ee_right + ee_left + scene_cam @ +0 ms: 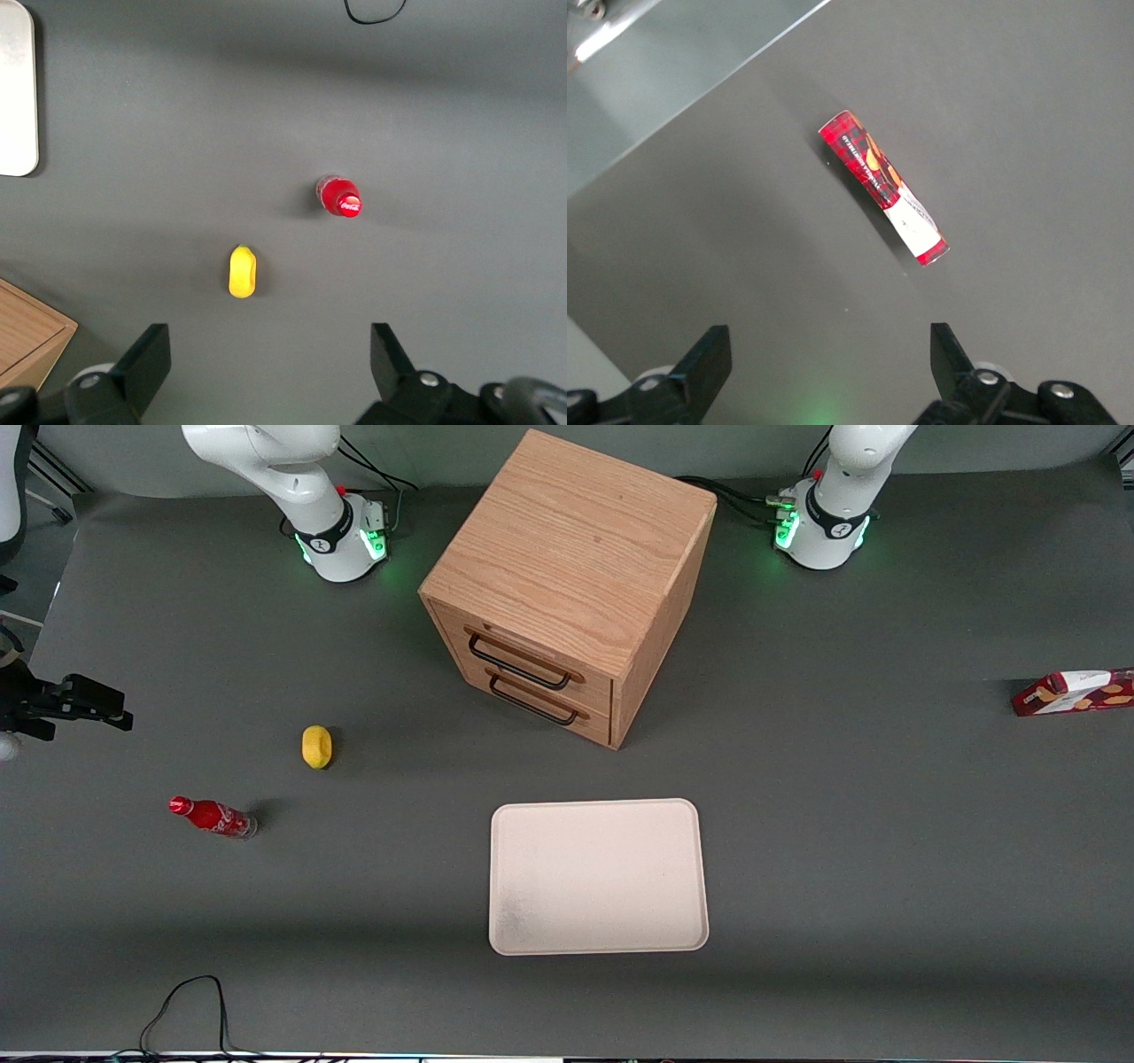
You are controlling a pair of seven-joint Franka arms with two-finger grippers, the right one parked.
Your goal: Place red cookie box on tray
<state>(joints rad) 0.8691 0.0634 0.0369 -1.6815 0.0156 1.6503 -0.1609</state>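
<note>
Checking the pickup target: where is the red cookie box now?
The red cookie box lies flat on the table at the working arm's end, far from the tray; the open end effector hovers above it.

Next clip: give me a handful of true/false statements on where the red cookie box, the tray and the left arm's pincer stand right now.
1. The red cookie box lies on the table toward the working arm's end. True.
2. The tray already holds the box. False: nothing lies on the tray.
3. The left pincer is shut on the box. False: it is open, above the table, with the box lying apart from its fingers.
4. The wooden drawer cabinet stands farther from the front camera than the tray. True.
5. The small red soda bottle stands on the cabinet. False: it is on the table toward the parked arm's end, near a yellow lemon-like object.
</note>
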